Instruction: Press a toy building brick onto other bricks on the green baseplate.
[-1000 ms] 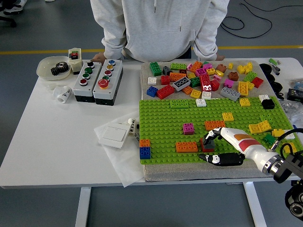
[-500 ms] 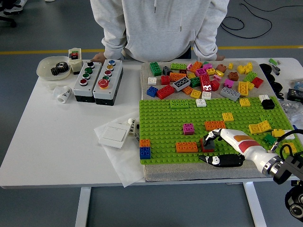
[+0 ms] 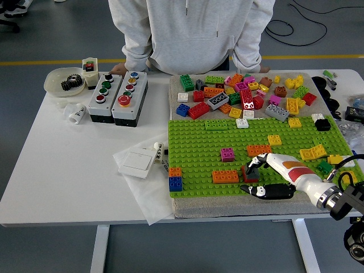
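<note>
The green baseplate (image 3: 199, 148) lies on a grey mat at the right of the table. On it stand an orange brick (image 3: 224, 177), a magenta brick (image 3: 227, 154), another orange brick (image 3: 258, 150) and an orange-on-blue stack (image 3: 174, 178). Near the front edge a dark grey brick (image 3: 251, 170) sits on a red brick (image 3: 248, 178). My right hand (image 3: 248, 176) comes in from the lower right. Its white fingers (image 3: 267, 161) curl onto the grey brick and its black thumb (image 3: 264, 191) lies just in front.
Several loose bricks (image 3: 244, 94) lie heaped behind the baseplate. Yellow bricks (image 3: 313, 152) sit at the plate's right. Two button boxes (image 3: 116, 96), a bowl (image 3: 63, 81) and a white switch plate (image 3: 136, 163) are at the left. A person in a grey hoodie (image 3: 190, 34) stands at the far side.
My right hand has edged very slightly to the right with its fingers still on the grey brick. The baseplate and the bricks on it have moved with it.
</note>
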Action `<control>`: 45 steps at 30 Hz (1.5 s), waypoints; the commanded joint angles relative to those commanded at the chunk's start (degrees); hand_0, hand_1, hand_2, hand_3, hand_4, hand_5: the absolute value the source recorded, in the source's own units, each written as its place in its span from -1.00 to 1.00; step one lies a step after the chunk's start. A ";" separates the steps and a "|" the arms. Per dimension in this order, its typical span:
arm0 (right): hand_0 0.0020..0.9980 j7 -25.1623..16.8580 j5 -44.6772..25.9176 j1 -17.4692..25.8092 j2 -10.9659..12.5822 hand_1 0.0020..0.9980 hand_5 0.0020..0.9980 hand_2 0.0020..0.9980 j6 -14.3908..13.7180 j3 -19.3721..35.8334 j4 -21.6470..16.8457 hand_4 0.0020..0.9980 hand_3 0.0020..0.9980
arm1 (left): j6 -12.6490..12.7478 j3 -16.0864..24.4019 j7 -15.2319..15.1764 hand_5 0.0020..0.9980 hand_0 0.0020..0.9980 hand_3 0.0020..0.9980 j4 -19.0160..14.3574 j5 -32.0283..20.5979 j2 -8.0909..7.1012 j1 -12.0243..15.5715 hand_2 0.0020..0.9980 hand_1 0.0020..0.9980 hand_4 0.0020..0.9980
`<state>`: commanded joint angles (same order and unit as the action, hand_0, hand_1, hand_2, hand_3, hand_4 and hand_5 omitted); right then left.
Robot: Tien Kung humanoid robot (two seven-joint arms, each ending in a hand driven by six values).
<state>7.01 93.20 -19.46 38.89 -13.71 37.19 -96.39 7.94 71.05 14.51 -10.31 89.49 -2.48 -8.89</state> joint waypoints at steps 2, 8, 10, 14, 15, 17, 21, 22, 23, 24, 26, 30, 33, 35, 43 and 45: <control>0.33 0.07 0.16 0.09 0.10 0.32 0.10 0.43 0.01 0.25 -0.39 0.74 0.12 | 0.01 -0.01 -0.01 0.25 0.58 0.17 0.00 -0.04 0.00 -0.02 0.58 0.57 0.23; 0.33 0.33 0.76 0.32 0.39 0.32 0.10 0.43 0.05 1.16 -1.89 0.74 0.12 | 0.04 0.02 -0.03 0.25 0.58 0.17 0.00 -0.06 -0.02 -0.08 0.58 0.57 0.23; 0.33 0.37 0.94 0.52 0.48 0.32 0.10 0.43 0.06 1.50 -2.38 0.74 0.12 | 0.06 0.08 -0.03 0.25 0.58 0.17 0.00 -0.02 -0.01 -0.06 0.58 0.57 0.23; 0.33 0.51 1.28 0.86 0.59 0.32 0.10 0.43 -0.06 2.41 -3.14 0.74 0.12 | 0.09 0.20 -0.04 0.25 0.58 0.17 0.00 0.01 0.01 0.00 0.58 0.57 0.23; 0.33 0.53 1.30 0.90 0.60 0.32 0.10 0.43 -0.09 2.53 -3.23 0.74 0.12 | 0.09 0.22 -0.04 0.25 0.58 0.17 0.00 0.02 0.01 0.01 0.58 0.57 0.23; 0.33 0.66 1.51 1.00 0.55 0.32 0.10 0.43 -0.46 3.38 -3.72 0.74 0.12 | 0.09 0.45 -0.03 0.25 0.58 0.17 0.00 0.21 0.03 0.16 0.58 0.57 0.23; 0.35 1.37 2.78 1.05 0.21 0.32 0.10 0.43 -1.46 5.28 -4.14 0.74 0.13 | 0.14 1.05 0.04 0.25 0.58 0.17 0.00 0.73 0.02 0.40 0.58 0.57 0.23; 0.35 1.56 3.10 1.02 0.17 0.32 0.10 0.43 -1.63 5.54 -4.14 0.74 0.13 | 0.15 1.15 0.05 0.25 0.58 0.17 0.00 0.83 0.03 0.42 0.58 0.57 0.23; 0.35 1.86 3.49 0.92 0.12 0.32 0.10 0.43 -1.92 5.80 -4.03 0.74 0.13 | 0.15 1.23 0.07 0.25 0.58 0.17 0.00 0.91 0.04 0.44 0.58 0.57 0.23; 0.35 2.26 3.99 0.78 0.07 0.32 0.10 0.43 -2.30 6.11 -3.86 0.74 0.13 | 0.16 1.33 0.08 0.25 0.58 0.17 0.00 1.00 0.06 0.45 0.58 0.57 0.23; 0.43 3.70 6.08 0.24 -0.13 0.36 0.02 0.46 -3.52 6.70 -3.33 0.77 0.20 | 0.22 1.24 0.06 0.25 0.59 0.17 0.00 0.69 0.07 0.39 0.58 0.58 0.23; 0.43 6.42 9.66 -1.37 -0.61 0.36 0.02 0.46 -5.58 6.98 -2.00 0.77 0.20 | 0.26 1.20 0.08 0.25 0.59 0.17 0.00 0.57 0.16 0.26 0.58 0.58 0.23; 0.37 8.61 14.10 -3.62 -1.23 0.34 -0.10 0.44 -5.74 6.66 -0.70 0.78 0.17 | 0.23 1.23 0.10 0.25 0.59 0.17 0.00 0.58 0.21 0.25 0.58 0.58 0.23; 0.37 9.15 15.96 -4.70 -1.54 0.34 -0.10 0.44 -5.61 6.40 0.06 0.78 0.17 | 0.23 1.19 0.11 0.25 0.59 0.17 0.00 0.53 0.23 0.24 0.58 0.58 0.23; 0.34 9.90 21.95 -8.55 -2.41 0.33 -0.21 0.43 -2.29 6.22 6.14 0.75 0.16 | 0.21 1.08 0.06 0.25 0.59 0.17 0.00 0.37 0.29 0.29 0.58 0.58 0.23; 0.32 10.07 22.77 -9.42 -2.59 0.32 -0.22 0.42 -0.49 6.12 9.10 0.75 0.15 | 0.19 1.03 0.06 0.25 0.59 0.17 0.00 0.33 0.32 0.26 0.58 0.58 0.23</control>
<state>17.07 115.97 -28.88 36.30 -14.20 43.31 -87.29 8.13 72.08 14.57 -10.31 89.82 -2.16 -8.63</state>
